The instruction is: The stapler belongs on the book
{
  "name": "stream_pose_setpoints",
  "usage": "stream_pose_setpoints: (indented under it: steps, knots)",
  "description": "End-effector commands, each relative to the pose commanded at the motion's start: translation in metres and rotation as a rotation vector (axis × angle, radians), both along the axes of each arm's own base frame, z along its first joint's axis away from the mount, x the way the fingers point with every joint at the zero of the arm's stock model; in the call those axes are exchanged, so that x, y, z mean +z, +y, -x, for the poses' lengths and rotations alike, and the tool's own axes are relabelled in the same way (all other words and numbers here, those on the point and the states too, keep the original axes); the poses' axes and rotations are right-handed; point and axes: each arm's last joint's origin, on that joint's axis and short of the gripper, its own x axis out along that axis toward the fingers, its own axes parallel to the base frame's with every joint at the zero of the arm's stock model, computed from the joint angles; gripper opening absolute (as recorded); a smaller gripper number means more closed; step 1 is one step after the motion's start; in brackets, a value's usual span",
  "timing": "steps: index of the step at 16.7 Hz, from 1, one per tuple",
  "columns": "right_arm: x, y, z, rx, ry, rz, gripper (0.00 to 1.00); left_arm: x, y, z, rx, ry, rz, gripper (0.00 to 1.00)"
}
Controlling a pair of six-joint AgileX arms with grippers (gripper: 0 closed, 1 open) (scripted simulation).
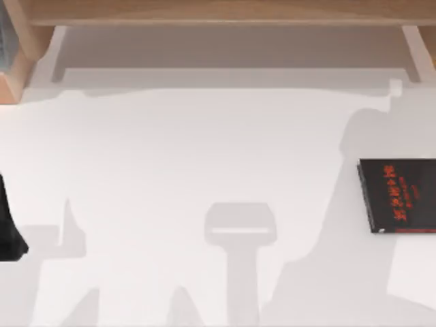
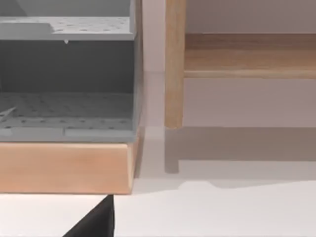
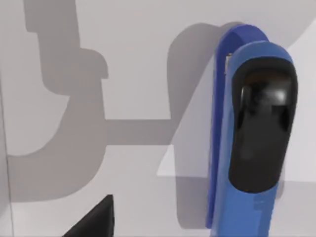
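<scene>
Progress: not started | book (image 1: 398,195) bare at desk (image 1: 204,170) right edge | stapler (image 3: 252,143) lies on the desk below my right wrist camera, ungrasped | pincer state: cannot tell, either arm | left: pick, carry, place.

The book (image 1: 402,196) runs off the top view's right edge. In the right wrist view, the stapler (image 3: 254,148) is cut off at the frame's edge.

Black book (image 1: 398,194), red characters; blue stapler (image 3: 247,148).
</scene>
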Motion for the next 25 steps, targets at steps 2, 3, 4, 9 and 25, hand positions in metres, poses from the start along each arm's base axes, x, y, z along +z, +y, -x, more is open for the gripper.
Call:
stream_pose_setpoints:
  steps: [2,3,4,9,25]
  knots:
    - [-0.004,0.0,-0.003,0.007,0.003,-0.003,1.0,0.0,0.0,0.0,0.0,0.0,0.0,1.0]
    - [-0.004,0.0,-0.003,0.007,0.003,-0.003,1.0,0.0,0.0,0.0,0.0,0.0,0.0,1.0]
    - [-0.004,0.0,-0.003,0.007,0.003,-0.003,1.0,0.0,0.0,0.0,0.0,0.0,0.0,1.0]
    - [-0.005,0.001,-0.003,0.007,0.004,-0.003,1.0,0.0,0.0,0.0,0.0,0.0,0.0,1.0]
    - [-0.028,-0.001,-0.001,0.008,0.004,-0.005,1.0,0.0,0.0,0.0,0.0,0.0,0.0,1.0]
